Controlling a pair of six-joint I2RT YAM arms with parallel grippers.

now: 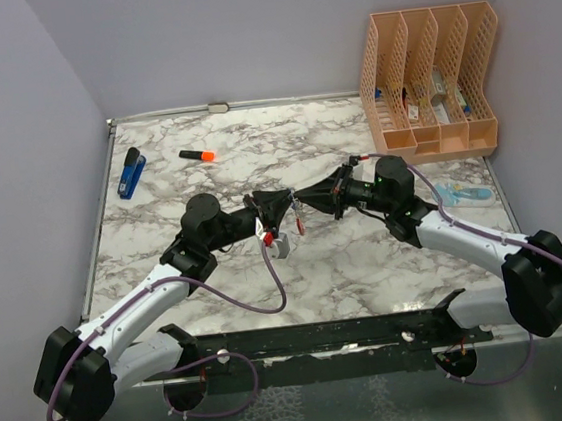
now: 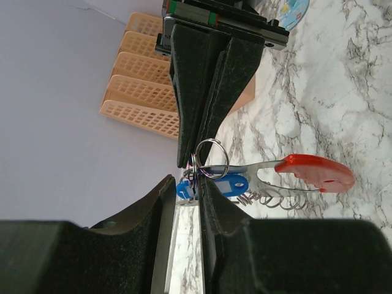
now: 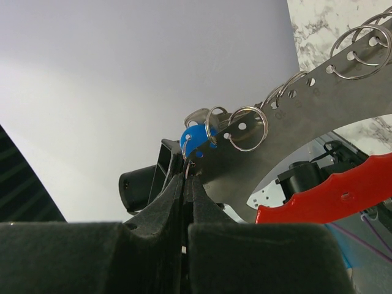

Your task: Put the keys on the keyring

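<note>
Left claw [image 2: 187,185]: nearly closed, its two fingertips closing on the head of the blue key [image 2: 229,185], with only a thin gap between the pads.
Right claw [image 3: 188,180]: fingers pressed flat together, gripping the tip of the keyring's metal side at a thin wire loop (the exact contact is hard to make out).
Claws together: tip to tip over the middle of the surface [image 1: 367,262], the left reaching in from one side and the right from the other.
Keyring [image 2: 315,173]: held between the two claws; the red crescent points away from the fingertips and the silvery metal side runs back to them.
Metal side: a flat curved strip with a row of punched holes, several holding small rings [image 3: 248,127].
Blue key: right at the meeting point of the fingertips, touching the end of the metal strip; a silvery key head shows just behind it in the right wrist view.
Marker [image 1: 198,156]: lying far back on the left, well apart from the claws.
Dark blue stapler-shaped thing [image 1: 131,173]: near the back-left edge.
Rack [image 1: 429,84]: peach plastic, standing at the back-right corner.
</note>
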